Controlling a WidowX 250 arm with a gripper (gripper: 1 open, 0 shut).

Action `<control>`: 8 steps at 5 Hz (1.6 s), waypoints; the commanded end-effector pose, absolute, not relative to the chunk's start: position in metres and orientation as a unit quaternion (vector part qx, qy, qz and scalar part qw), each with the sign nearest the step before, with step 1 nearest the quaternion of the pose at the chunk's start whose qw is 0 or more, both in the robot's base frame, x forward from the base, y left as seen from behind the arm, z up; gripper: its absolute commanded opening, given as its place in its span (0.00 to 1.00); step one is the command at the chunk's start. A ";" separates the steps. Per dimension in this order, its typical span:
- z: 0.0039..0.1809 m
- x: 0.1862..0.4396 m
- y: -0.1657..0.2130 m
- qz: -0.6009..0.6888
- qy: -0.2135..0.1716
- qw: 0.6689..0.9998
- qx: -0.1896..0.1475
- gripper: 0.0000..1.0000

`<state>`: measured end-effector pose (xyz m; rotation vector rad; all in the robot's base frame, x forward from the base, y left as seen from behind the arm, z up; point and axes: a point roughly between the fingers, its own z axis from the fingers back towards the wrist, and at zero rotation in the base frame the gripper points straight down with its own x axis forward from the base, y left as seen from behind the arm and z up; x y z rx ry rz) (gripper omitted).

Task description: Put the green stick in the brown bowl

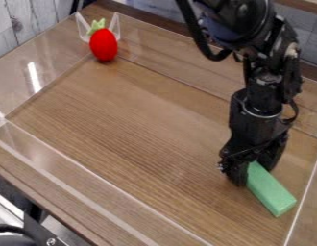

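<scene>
The table (116, 125) is the biggest thing, and it is brown wood. Think of it as a clock face, with twelve at the top.

Next comes the robot arm (257, 82). It is black, and it reaches down from one o'clock to the right side. Its gripper (239, 170) is low down, at about four o'clock, right at the top end of the green stick (270, 190). The fingers look dark and a bit blurry there. I cannot tell how far open they are, or if they have hold of the stick.

The green stick is the next biggest. It lies on the table near the bottom right corner, between four and five o'clock. It is long and flat, and it is a light green. Its long way runs on a slant, from up by the gripper down to the right. The end I can see best points to five o'clock. The other end is partly hidden by the gripper.

The smallest is the red toy (104, 45). It sits far from the stick, at about eleven o'clock, with a green and white top pointing to eleven too.
</scene>
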<state>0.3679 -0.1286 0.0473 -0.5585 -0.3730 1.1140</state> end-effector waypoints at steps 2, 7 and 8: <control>0.062 0.373 -0.121 0.494 -0.173 0.808 -0.270 0.00; 0.074 0.372 -0.116 0.494 -0.173 0.807 -0.273 0.00; 0.073 0.373 -0.111 0.505 -0.177 0.799 -0.274 0.00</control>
